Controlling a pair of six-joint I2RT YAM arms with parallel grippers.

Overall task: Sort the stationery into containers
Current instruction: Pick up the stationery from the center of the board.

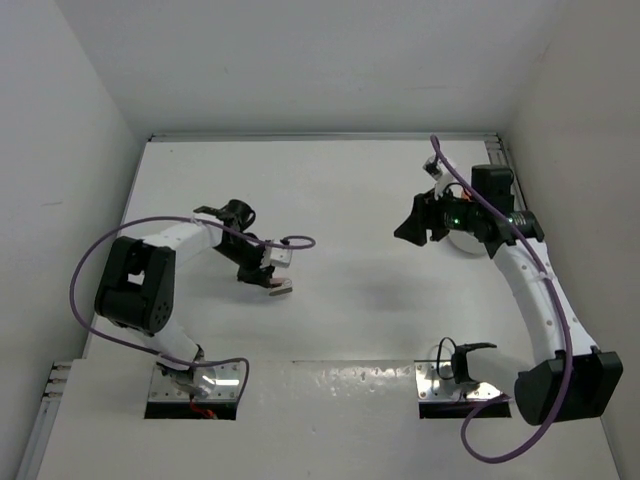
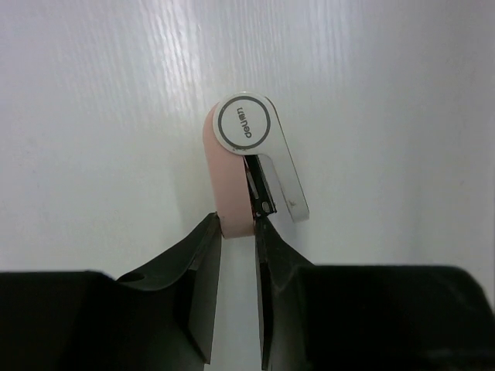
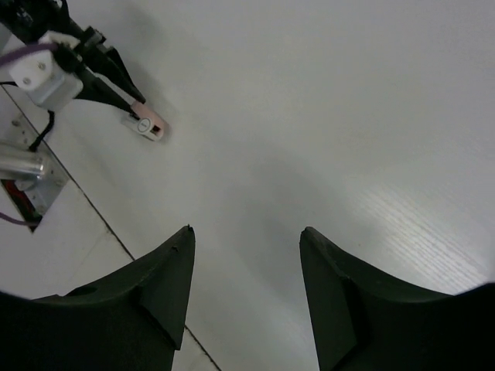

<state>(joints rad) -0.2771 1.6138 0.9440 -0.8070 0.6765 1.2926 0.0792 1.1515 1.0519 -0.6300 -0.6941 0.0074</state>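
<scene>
Stationery on the white table [image 1: 350, 200] comes down to one item, recorded last. The table fills the overhead frame between pale walls. The left arm [image 1: 185, 237] reaches to left of centre; the right arm [image 1: 535, 290] curves up the right side to the upper right. The white tub [image 1: 466, 245] sits at the upper right, largely hidden beneath the right arm's wrist. The right gripper [image 3: 246, 229] hangs beside it with its jaws spread wide and nothing between them. The left gripper [image 2: 238, 224] is narrowed onto the near end of the pink-and-white stapler [image 2: 230, 178], left of centre in the overhead frame, well apart from the tub. The stapler carries a round white label [image 2: 244, 122] and a metal tongue [image 2: 285, 182]. We cannot tell whether it rests on the table or hangs just clear.

We judge the step in hand to be carrying the stapler to the tub. The hold is on one end only, so we advise a firm pinch and a clean lift before any sideways travel; the right arm should clear the tub's mouth first; release low, directly over the opening.
</scene>
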